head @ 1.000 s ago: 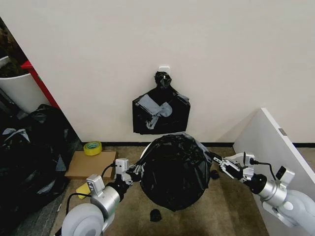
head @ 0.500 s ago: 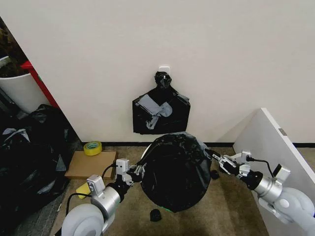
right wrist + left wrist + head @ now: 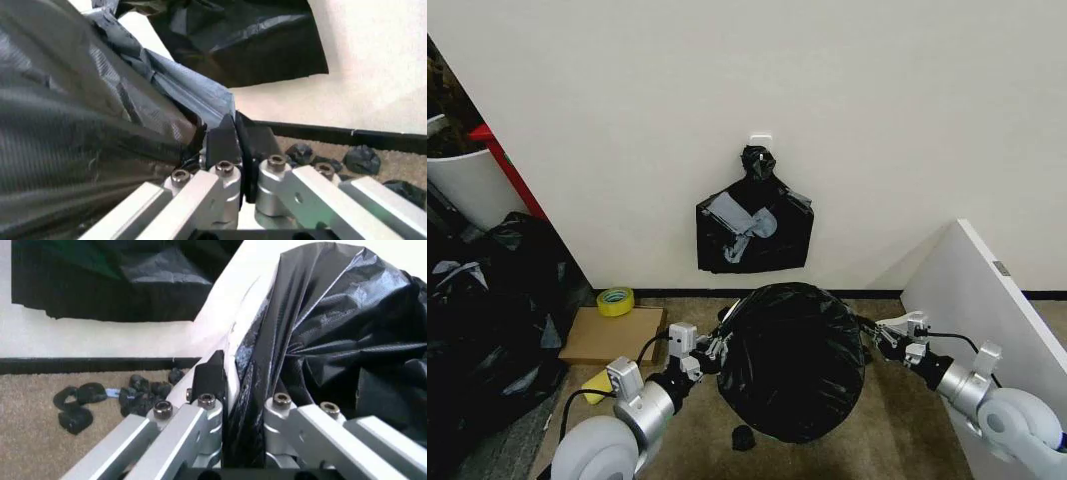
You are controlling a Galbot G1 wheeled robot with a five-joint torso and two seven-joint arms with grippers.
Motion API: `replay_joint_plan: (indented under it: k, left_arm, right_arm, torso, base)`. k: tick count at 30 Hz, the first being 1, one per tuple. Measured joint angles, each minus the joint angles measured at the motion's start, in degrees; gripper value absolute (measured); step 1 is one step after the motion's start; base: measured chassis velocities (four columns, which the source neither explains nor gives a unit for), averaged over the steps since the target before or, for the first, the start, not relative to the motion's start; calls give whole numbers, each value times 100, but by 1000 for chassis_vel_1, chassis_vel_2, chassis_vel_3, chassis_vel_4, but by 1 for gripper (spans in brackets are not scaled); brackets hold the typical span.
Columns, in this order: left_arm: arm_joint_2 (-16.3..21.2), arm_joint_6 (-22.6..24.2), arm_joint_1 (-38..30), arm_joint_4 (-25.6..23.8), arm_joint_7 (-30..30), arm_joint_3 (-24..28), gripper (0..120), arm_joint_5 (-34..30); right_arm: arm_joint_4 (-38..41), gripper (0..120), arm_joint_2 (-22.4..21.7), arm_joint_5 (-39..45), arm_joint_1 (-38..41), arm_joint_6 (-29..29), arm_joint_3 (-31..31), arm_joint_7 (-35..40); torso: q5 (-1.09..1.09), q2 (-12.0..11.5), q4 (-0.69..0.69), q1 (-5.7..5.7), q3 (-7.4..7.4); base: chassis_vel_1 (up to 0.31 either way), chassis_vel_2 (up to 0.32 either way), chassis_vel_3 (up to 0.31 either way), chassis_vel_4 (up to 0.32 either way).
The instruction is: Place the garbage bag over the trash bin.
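Garbage bag (image 3: 792, 365): glossy black, draped over the trash bin (image 3: 230, 305), on the carpet below the wall; only a pale strip of rim shows at the bag's left edge. Left gripper (image 3: 716, 347) at the bag's left side, closed on a fold of film. Right gripper (image 3: 874, 333) at the right side, pinched tight on the bag's edge.
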Motion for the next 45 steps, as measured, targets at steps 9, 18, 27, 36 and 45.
replay_joint_plan:
  k: [9,18,27,36,45]
  left_arm:
    - [-77,3,9,81,-132,-14,5,-119]
    - [-248,66,-47,261,-805,-16,5,-365]
    - [-465,37,-410,725,-1275,249,5,-413]
    - [-698,-111,-929,1205,-1412,1198,5,340]
    - [-923,-184,-1134,1365,-1493,1634,5,941]
  right_arm:
    - [119,31,227,272,-69,69,181,516]
    - [695,65,433,136,-151,14,504,2192]
    - [2668,83,530,-643,-245,-1028,392,4115]
    - [3689,48,576,-804,-243,-2445,-309,4553]
    - [3336,20,859,-1208,145,-3203,-1362,5149]
  torso:
    - [0,0,0,0,0]
    - [0,0,1,0,0]
    - [0,0,2,0,0]
    - [0,0,0,0,0]
    - [0,0,0,0,0]
  base:
    - [0,0,0,0]
    - [0,0,0,0]
    - [0,0,0,0]
    - [0,0,0,0]
    - [0,0,0,0]
